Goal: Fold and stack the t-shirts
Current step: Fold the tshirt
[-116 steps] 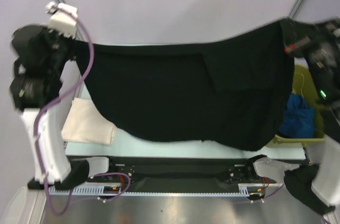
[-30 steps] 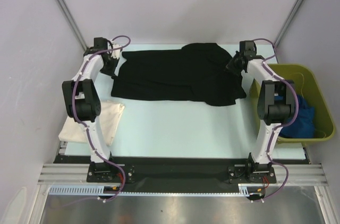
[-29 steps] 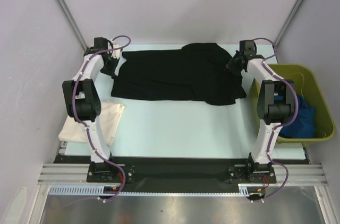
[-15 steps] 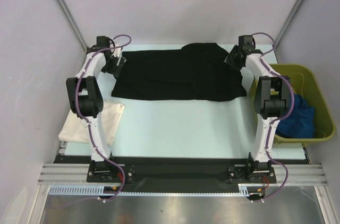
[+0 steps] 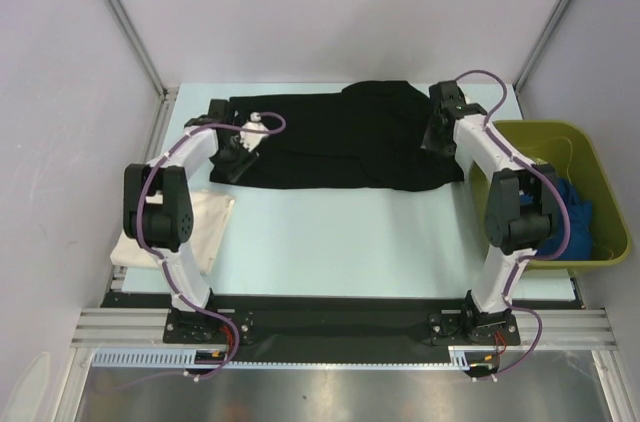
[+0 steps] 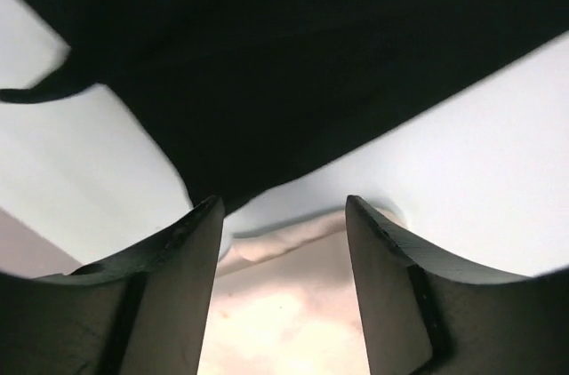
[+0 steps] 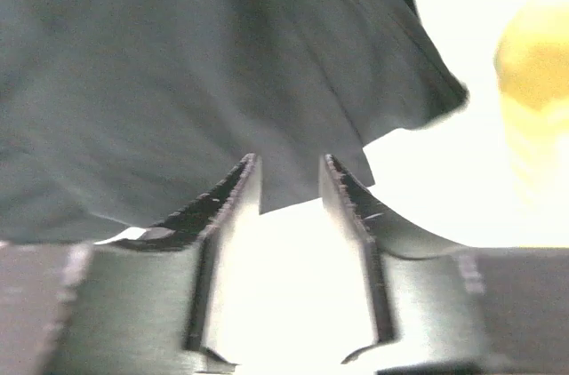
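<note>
The black t-shirt (image 5: 340, 142) lies spread flat across the far half of the table. My left gripper (image 5: 233, 155) hovers over its near left corner, open and holding nothing. In the left wrist view the black cloth (image 6: 293, 55) fills the top, and the cream t-shirt (image 6: 284, 313) shows between the fingers of the left gripper (image 6: 280, 206). My right gripper (image 5: 437, 135) is above the shirt's right side, open. Its wrist view shows the shirt's edge (image 7: 222, 64) just beyond the right gripper (image 7: 291, 166). The cream t-shirt (image 5: 170, 227) lies folded at the left. The blue t-shirt (image 5: 560, 227) is bunched in the bin.
An olive-green bin (image 5: 600, 157) stands at the table's right edge beside the right arm; it shows as a yellow blur (image 7: 533, 64) in the right wrist view. Metal frame posts rise at the far corners. Grey walls close in on both sides.
Both grippers opened and let go of the black shirt's left and right ends. The left gripper swung nearer and rightward over the shirt's left edge; the right moved well nearer and leftward. The shirt stays flat.
</note>
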You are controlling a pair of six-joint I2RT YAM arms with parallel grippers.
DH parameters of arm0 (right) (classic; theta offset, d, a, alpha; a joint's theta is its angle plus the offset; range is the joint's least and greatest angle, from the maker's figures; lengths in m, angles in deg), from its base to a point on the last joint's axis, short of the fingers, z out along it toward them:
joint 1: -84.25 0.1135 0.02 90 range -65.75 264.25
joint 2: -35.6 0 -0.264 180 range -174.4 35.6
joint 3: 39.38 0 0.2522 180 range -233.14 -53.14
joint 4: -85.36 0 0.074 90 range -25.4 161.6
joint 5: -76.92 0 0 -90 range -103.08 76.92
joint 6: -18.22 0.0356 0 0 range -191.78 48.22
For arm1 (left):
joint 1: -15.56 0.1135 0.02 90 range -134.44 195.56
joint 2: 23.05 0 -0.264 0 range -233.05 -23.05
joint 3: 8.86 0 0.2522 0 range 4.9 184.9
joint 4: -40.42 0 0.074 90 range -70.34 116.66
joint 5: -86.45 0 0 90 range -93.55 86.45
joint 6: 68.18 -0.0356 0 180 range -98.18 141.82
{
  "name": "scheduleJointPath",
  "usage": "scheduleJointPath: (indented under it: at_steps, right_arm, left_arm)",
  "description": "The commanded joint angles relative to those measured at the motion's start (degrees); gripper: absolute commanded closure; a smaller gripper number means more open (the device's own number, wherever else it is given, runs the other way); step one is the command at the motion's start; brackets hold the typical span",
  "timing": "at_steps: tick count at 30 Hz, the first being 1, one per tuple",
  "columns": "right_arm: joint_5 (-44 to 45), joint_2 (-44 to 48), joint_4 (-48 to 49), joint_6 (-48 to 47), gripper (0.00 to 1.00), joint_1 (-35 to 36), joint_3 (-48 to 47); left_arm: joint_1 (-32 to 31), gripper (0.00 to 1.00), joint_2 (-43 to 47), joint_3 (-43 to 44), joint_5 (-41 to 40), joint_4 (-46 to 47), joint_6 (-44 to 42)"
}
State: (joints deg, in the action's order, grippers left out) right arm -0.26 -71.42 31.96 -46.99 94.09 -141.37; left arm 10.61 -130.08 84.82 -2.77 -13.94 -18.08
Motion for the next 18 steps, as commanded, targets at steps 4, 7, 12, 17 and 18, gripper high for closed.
scheduleJointPath:
  at_steps: [4, 7, 12, 17, 18]
  right_arm:
    - [5.37, 3.57, -1.24, 2.53, 0.59, -1.14, 8.31]
    - [5.55, 4.01, 1.92, 4.29, 0.55, -2.20, 11.31]
    - [8.26, 0.42, 5.97, 6.40, 0.49, -2.03, 10.97]
    - [9.85, -0.56, 10.19, 9.83, 0.47, -3.08, 13.16]
    - [9.86, -0.38, 10.80, 10.01, 0.48, -3.25, 14.39]
  left_arm:
    - [-1.90, 0.34, 1.29, -7.49, -5.95, 5.96, -10.55]
    - [-2.26, 0.35, 0.50, -9.08, -10.35, 11.06, -10.73]
    - [-2.34, 0.66, 0.23, -9.52, -10.62, 14.76, -8.19]
    - [-2.26, 1.00, 1.02, -10.31, -9.83, 15.63, -6.95]
    - [-2.17, 1.00, 1.20, -10.31, -9.83, 15.73, -6.60]
